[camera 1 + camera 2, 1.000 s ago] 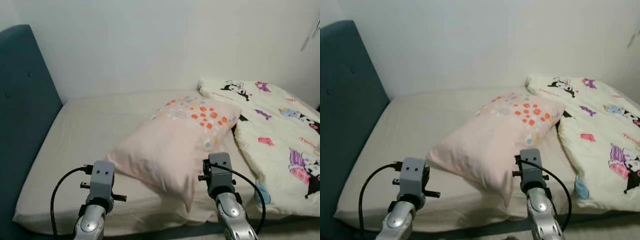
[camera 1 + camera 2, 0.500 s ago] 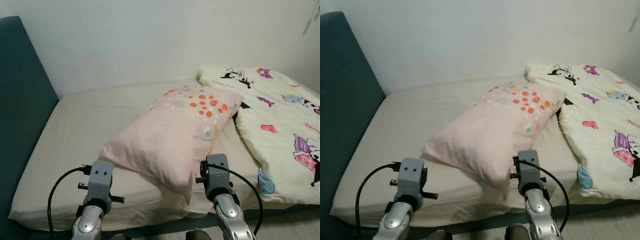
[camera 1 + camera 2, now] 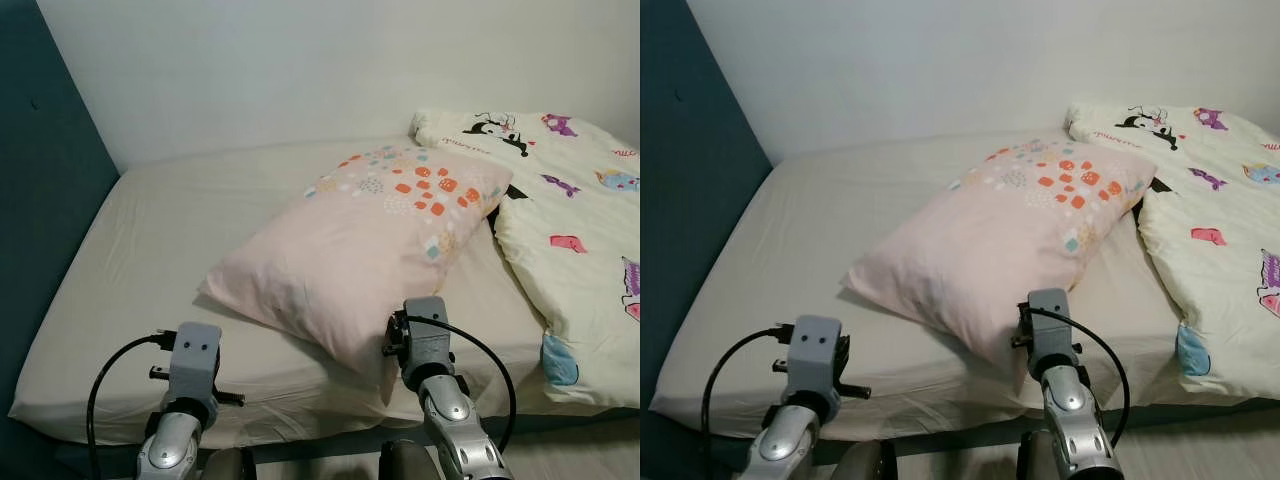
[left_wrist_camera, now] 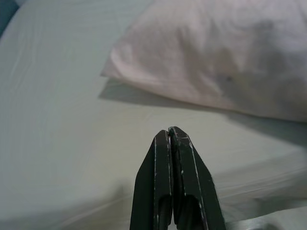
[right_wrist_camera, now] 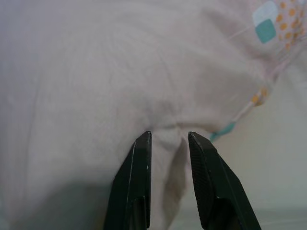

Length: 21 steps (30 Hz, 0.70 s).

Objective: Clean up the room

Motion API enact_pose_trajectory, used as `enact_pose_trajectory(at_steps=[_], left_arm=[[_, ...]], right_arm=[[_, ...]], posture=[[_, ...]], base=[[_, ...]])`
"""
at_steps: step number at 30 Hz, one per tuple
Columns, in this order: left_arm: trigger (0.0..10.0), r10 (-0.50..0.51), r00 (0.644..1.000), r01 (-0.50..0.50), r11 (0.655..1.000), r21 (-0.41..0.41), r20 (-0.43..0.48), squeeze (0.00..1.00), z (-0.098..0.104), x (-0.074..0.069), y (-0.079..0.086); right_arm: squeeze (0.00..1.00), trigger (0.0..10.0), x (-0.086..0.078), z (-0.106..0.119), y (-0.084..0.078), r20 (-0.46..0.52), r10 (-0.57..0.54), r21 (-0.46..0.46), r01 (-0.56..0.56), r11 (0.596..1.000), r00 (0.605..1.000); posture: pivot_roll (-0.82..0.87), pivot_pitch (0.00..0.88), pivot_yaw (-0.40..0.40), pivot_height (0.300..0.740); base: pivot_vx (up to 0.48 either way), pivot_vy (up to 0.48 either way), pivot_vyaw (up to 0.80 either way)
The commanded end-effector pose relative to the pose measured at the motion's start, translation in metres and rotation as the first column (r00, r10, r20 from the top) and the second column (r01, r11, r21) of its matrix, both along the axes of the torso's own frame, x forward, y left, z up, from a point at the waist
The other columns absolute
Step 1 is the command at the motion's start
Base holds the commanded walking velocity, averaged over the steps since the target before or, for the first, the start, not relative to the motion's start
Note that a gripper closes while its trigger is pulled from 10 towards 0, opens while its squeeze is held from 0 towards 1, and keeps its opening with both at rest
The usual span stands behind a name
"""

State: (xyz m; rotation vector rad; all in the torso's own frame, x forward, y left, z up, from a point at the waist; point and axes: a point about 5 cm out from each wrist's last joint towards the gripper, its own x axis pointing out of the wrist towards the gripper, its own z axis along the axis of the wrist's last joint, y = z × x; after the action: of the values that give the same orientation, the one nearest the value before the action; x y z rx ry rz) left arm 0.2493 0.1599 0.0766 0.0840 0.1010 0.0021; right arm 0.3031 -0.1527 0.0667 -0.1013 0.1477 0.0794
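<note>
Pillow (image 3: pixel 375 250), soft, pale pink, with orange and blue spots at one end, is seen in the left eye view lying slanted across the middle of the wide bed (image 3: pixel 150 260), which is covered by a plain cream sheet. A cream blanket with cartoon pictures (image 3: pixel 570 230) is spread on the right side of the bed, just beside the pillow. A dark blue padded headboard (image 3: pixel 45 190) stands at the left, and a white wall (image 3: pixel 300 70) is behind the bed. The near corner of the pillow droops at the near edge of the bed, by the right gripper's arm.

In the right eye view the same scene is shown.

In the left wrist view the left gripper (image 4: pixel 171 132) is held over the bare sheet near the pillow, with its black fingers pressed together on nothing.

In the right wrist view the right gripper (image 5: pixel 168 137) is open, with a fold of the pink pillow cloth between its two fingers.
</note>
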Motion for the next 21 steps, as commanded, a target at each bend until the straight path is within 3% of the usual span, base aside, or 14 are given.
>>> enact_pose_trajectory(at_steps=[1, 4, 8, 14, 21], left_arm=[[10.0, 0.001, 1.000, 0.000, 1.000, -0.019, 0.019, 0.00, 0.003, -0.002, 0.004], [10.0, -0.006, 1.000, 0.007, 0.999, -0.041, 0.029, 0.00, 0.005, -0.002, 0.003], [10.0, -0.025, 0.999, 0.027, 0.998, -0.063, 0.037, 0.00, 0.006, -0.001, -0.001], [10.0, -0.046, 0.998, 0.051, 0.994, -0.093, 0.046, 0.00, 0.007, -0.002, -0.004], [10.0, -0.086, 0.995, 0.093, 0.989, -0.114, 0.058, 0.00, 0.009, -0.003, -0.008]], right_arm=[[1.00, 10.0, 0.000, 0.002, 0.004, 0.010, 0.021, 0.047, -0.021, 0.999, 1.000], [1.00, 10.0, -0.001, 0.004, 0.006, 0.019, 0.042, 0.070, -0.043, 0.997, 0.999], [1.00, 10.0, -0.005, 0.004, 0.010, 0.002, 0.051, 0.170, -0.051, 0.984, 0.999], [1.00, 10.0, -0.012, -0.001, 0.013, -0.075, -0.020, 0.353, 0.045, 0.935, 0.997], [1.00, 10.0, -0.015, -0.008, 0.009, -0.122, -0.050, 0.373, 0.093, 0.923, 0.991]], posture=[[0.06, 0.159, 0.004, 0.599], [0.05, 0.158, 0.002, 0.599], [0.04, 0.157, -0.001, 0.599], [0.03, 0.152, -0.004, 0.599], [0.03, 0.143, -0.003, 0.599]], base=[[0.000, 0.000, 0.00], [0.000, 0.000, 0.00], [0.000, 0.000, 0.00], [0.000, 0.000, 0.00], [0.000, 0.000, 0.00]])
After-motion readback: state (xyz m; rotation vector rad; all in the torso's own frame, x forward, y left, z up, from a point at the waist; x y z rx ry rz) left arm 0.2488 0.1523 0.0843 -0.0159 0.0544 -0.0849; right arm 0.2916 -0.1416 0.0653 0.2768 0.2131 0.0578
